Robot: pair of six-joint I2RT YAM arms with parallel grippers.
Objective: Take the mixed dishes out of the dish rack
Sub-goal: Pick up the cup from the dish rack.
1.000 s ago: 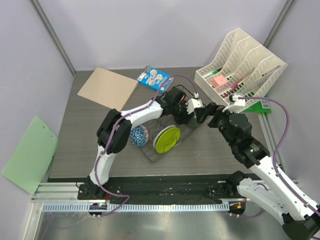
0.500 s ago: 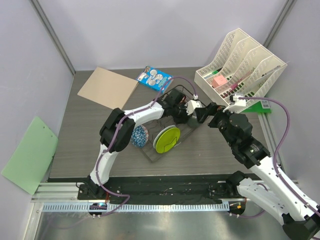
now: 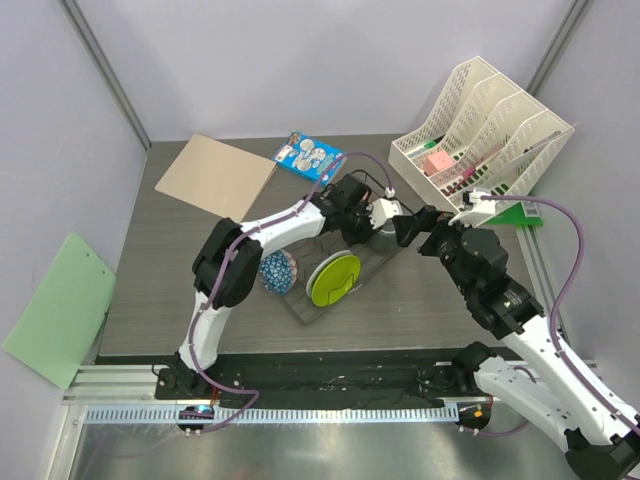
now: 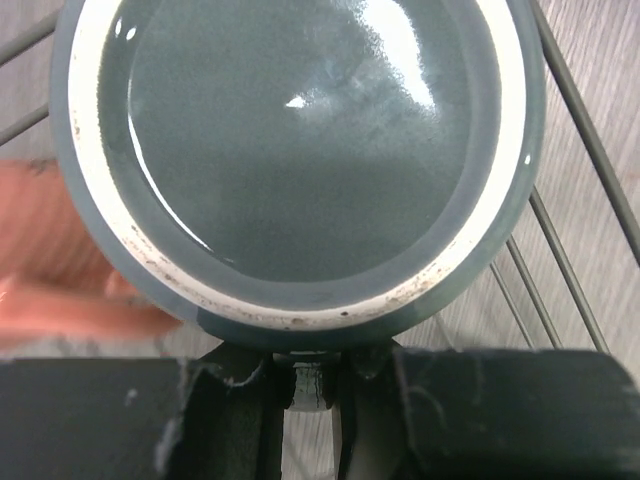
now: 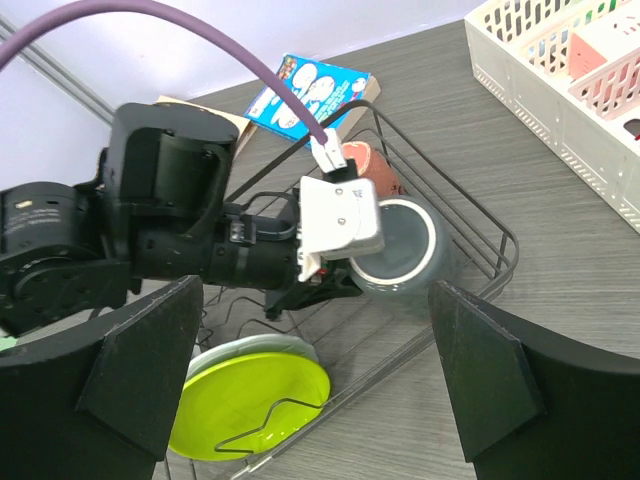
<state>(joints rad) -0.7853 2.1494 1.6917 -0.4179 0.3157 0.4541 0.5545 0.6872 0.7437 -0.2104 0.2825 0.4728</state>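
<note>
The left gripper [image 4: 310, 372] is closed to a narrow gap on the edge of the grey mug [image 4: 300, 150]. The mug lies on its side, base to the wrist camera, over the wires of the dish rack [image 3: 300, 303], with the salmon-pink cup [image 5: 375, 168] just beside it. Since a second ago this wrist has barely shifted. The right gripper [image 5: 312, 290] hangs wide apart and empty near the rack's end. The lime-green plate [image 3: 333, 278] and blue speckled bowl [image 3: 276, 272] stand as before.

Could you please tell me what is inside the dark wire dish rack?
A grey mug, held by the left gripper; a salmon-pink cup behind it; a lime-green round plate; a blue speckled bowl. The left arm covers part of the dark wire rack.
</note>
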